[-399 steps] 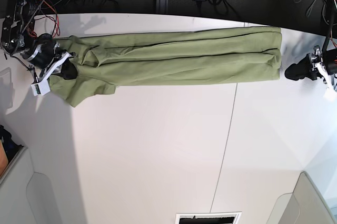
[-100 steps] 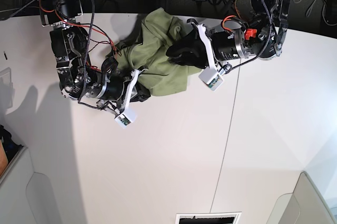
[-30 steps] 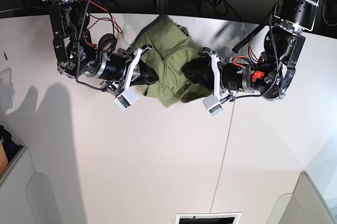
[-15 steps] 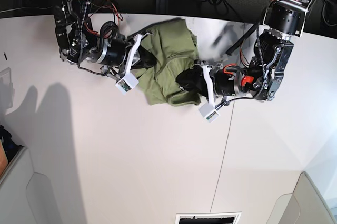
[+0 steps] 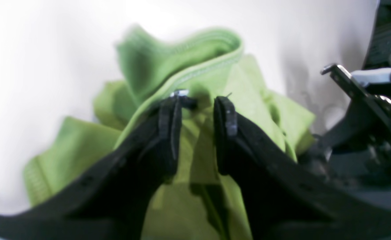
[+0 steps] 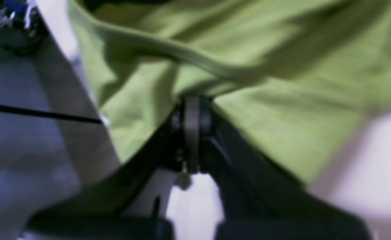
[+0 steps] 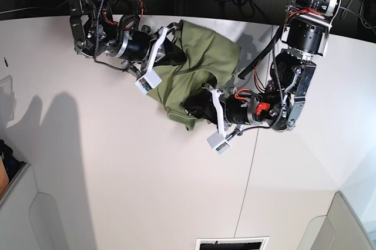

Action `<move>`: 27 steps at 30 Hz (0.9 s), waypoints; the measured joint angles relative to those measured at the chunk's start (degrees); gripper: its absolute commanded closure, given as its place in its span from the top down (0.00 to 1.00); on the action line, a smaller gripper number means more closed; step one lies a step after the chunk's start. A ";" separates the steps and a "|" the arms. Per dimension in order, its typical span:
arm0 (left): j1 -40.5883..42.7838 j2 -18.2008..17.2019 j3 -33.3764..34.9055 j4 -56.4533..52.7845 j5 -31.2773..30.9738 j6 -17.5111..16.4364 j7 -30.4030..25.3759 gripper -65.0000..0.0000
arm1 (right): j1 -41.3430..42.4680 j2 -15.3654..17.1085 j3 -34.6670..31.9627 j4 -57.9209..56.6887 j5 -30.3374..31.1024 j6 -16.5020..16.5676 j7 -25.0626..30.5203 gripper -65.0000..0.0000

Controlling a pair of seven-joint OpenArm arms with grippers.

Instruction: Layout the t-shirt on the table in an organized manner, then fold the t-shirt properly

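Near the far edge of the table [image 7: 147,174], the t-shirt [image 7: 197,65] is bunched in a crumpled heap between my two arms. My right gripper [image 6: 192,133] has its jaws pressed tight together on a fold of the green cloth, and my left gripper [image 5: 197,110] sits over the heap with a narrow gap between its fingers, cloth showing in the gap, though the blur won't let me say whether they touch it.
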 measured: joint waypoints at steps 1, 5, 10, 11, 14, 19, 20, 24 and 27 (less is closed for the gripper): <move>-0.42 -0.79 0.02 0.61 -1.79 0.02 0.48 0.27 | -0.04 0.13 1.33 0.98 -0.31 0.00 -0.22 0.00; -0.50 -4.24 0.00 2.99 -3.34 0.00 1.36 0.27 | 0.13 0.26 4.92 4.72 0.48 -0.02 -2.27 0.00; -0.28 -6.95 0.02 7.85 -7.37 0.02 4.55 0.27 | -0.09 2.12 7.41 6.43 0.83 0.02 -3.15 0.00; -0.26 -7.58 0.04 8.92 -8.79 0.02 5.46 0.27 | -0.09 2.97 7.87 6.47 0.76 0.00 -3.17 0.00; 2.45 -11.04 0.00 12.83 -10.60 0.00 5.81 0.27 | -1.99 5.84 9.35 7.23 1.05 0.00 -3.08 0.00; 14.47 -17.09 -4.26 22.45 -9.88 0.13 7.37 0.27 | -9.53 8.13 12.83 11.13 3.98 0.17 -3.65 0.00; 16.68 -17.86 -5.90 24.92 -9.92 0.15 7.32 0.27 | -10.69 8.68 13.25 12.22 4.66 0.24 -3.65 0.00; 27.39 -22.67 -11.98 33.97 -10.49 0.02 6.47 0.27 | -16.68 12.04 13.92 15.26 6.43 0.15 -3.50 0.00; 36.33 -24.06 -14.21 37.77 -9.90 0.24 8.09 0.27 | -21.81 12.76 13.92 15.96 6.40 0.24 -4.31 0.00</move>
